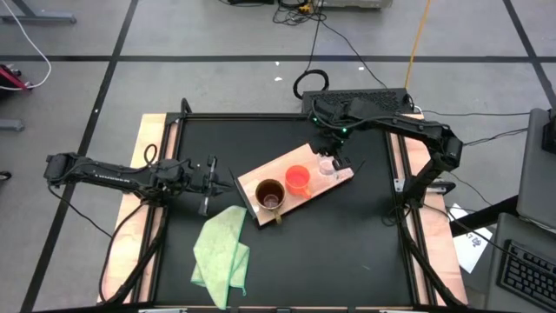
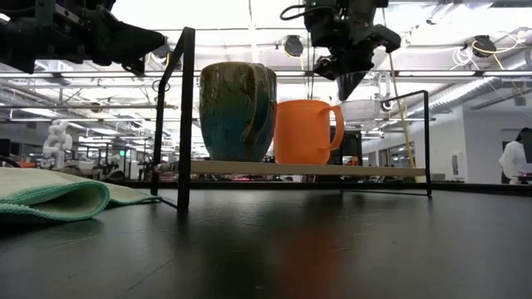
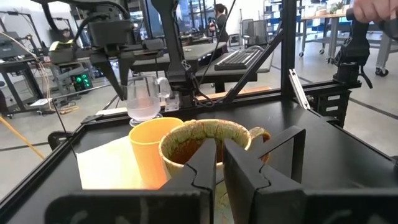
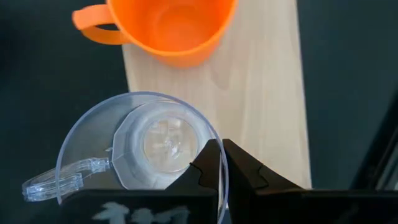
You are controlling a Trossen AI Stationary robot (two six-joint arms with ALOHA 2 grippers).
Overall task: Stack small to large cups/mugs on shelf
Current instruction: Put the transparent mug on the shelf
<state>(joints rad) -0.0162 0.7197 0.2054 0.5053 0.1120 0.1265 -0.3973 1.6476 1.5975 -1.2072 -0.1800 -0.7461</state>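
High view puts the right gripper (image 1: 334, 157), fingers shut and holding the glass cup (image 1: 327, 169) by its rim, at 3 o'clock from the orange mug (image 1: 298, 179).

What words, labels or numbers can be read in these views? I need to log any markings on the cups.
None can be read.
Brown mug, orange mug, clear glass cup: no print shows.
Shelf: bare wood.
White marks on the right pincer's body are cut off by the picture's edge, unreadable.

glossy glazed brown mug (image 2: 238, 110), clear glass cup (image 4: 140, 148), light-wood shelf (image 4: 273, 106)
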